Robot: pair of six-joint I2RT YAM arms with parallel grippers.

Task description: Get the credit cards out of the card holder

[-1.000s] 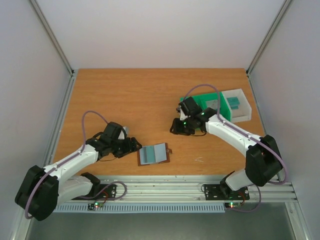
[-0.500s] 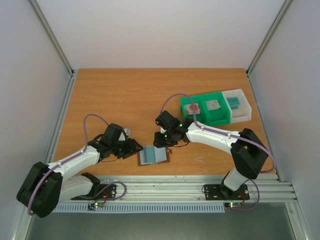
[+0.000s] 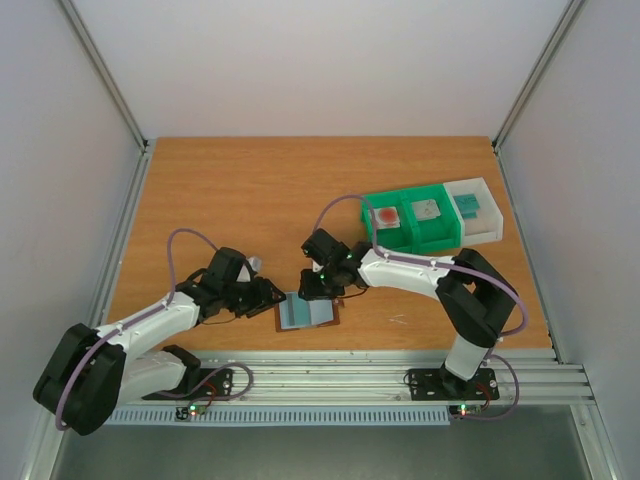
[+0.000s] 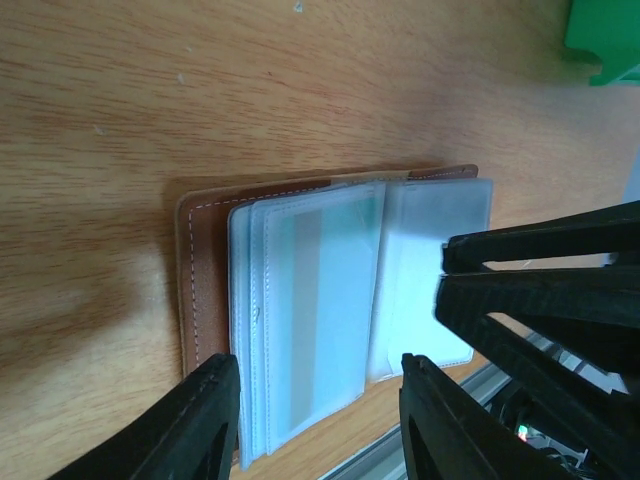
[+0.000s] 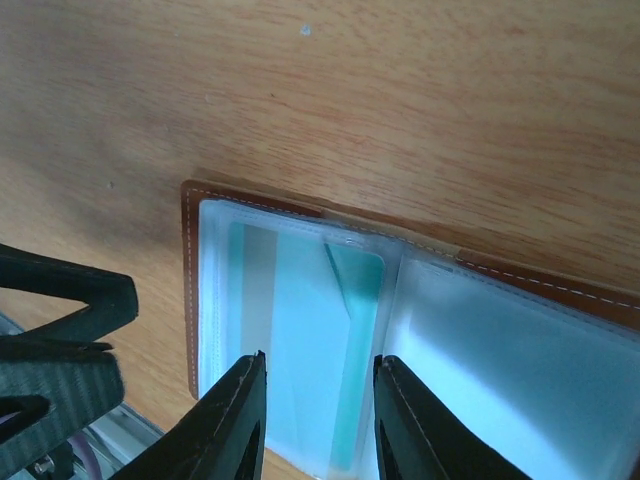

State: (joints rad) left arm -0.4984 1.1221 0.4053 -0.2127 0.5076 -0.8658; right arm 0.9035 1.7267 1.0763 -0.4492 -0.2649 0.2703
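The card holder (image 3: pixel 307 311) lies open near the table's front edge, brown leather (image 4: pixel 205 270) with clear sleeves. A teal credit card (image 5: pixel 300 340) sits inside the left sleeve, also showing as a teal card (image 4: pixel 320 300) in the left wrist view. My left gripper (image 3: pixel 270 295) is at the holder's left edge, open, its jaws either side of the sleeves (image 4: pixel 320 400). My right gripper (image 3: pixel 318 285) hovers over the holder's far edge, open, jaws straddling the carded sleeve (image 5: pixel 318 400). Nothing is held. A pinkish card with a red blot (image 3: pixel 387 215), a grey card (image 3: pixel 427 210) and a teal card (image 3: pixel 468 203) lie in bins.
A green two-compartment bin (image 3: pixel 415 222) and a white bin (image 3: pixel 478 210) stand at the back right. The table's metal front rail (image 3: pixel 330 375) runs just in front of the holder's near edge. The two grippers are close together over the holder.
The right arm has swung left from the bins to the card holder. The left gripper has narrowed its jaws and edged right up to the holder.
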